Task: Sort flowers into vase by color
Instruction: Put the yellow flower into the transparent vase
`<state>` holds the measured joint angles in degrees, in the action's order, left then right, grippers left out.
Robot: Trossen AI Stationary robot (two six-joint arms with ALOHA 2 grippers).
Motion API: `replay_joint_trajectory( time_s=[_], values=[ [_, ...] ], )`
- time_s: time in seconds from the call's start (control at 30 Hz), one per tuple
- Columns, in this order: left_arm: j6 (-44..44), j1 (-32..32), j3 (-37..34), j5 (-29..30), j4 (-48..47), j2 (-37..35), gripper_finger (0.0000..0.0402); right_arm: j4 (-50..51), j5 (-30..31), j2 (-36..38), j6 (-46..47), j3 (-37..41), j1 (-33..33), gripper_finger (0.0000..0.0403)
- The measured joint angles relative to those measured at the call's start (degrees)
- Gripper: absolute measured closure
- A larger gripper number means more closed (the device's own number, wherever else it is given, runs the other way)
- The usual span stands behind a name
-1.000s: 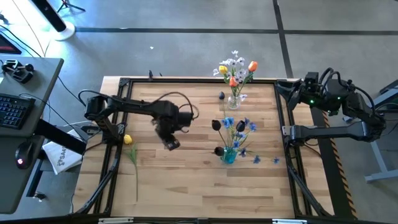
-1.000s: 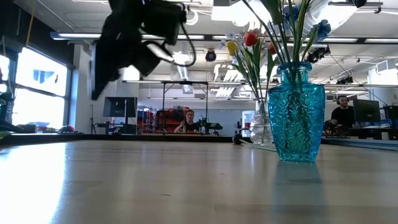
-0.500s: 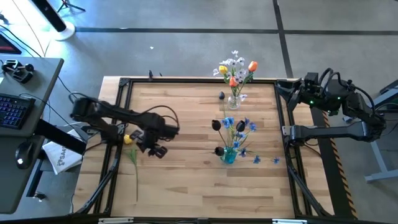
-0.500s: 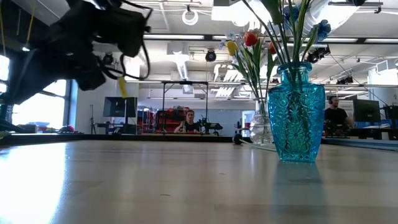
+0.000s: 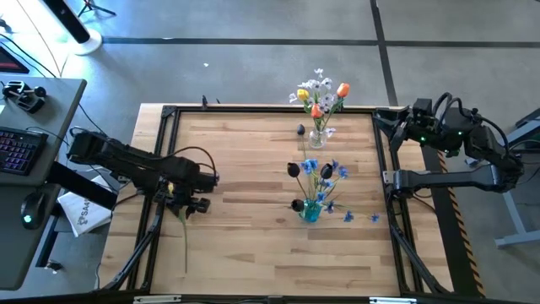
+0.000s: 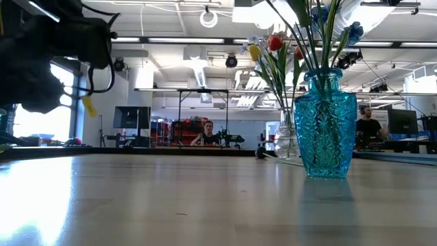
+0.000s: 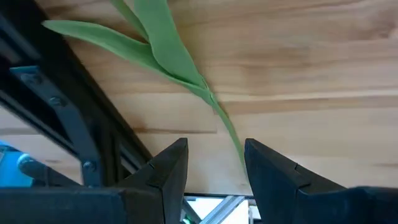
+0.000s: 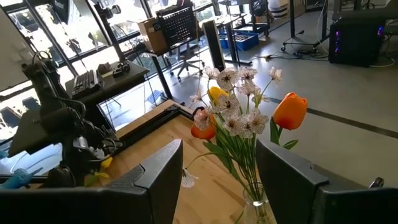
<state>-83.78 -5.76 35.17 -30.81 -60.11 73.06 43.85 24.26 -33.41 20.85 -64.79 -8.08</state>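
While the right gripper (image 8: 214, 180) waits with its fingers apart at the right edge of the high view, the left gripper (image 5: 192, 203) hangs at the left-centre of that frame over the yellow tulip (image 5: 182, 221), which lies along the table's left edge with its stem running toward the bottom. Its fingers stand apart with the green stem (image 7: 225, 124) passing just between them, so the step in hand looks like the pickup. Next it likely must lower, close on the stem, and carry it to the clear vase (image 5: 317, 135) at upper centre, not the blue vase (image 5: 310, 211), though I cannot tell how near the table the fingers are.
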Motion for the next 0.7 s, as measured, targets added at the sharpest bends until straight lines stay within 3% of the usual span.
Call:
replay_joint_trajectory(
  time_s=[0.5,0.7],
  values=[
    [-6.1,-0.42,-11.04,2.35,12.1,0.11,0.0262,-1.83,0.01,0.0,1.42,0.0,0.0,0.0204],
    [-5.87,-0.39,-12.39,1.51,18.42,0.04,0.0328,-1.83,0.01,0.0,1.81,0.0,-0.01,0.0204]
  ],
)
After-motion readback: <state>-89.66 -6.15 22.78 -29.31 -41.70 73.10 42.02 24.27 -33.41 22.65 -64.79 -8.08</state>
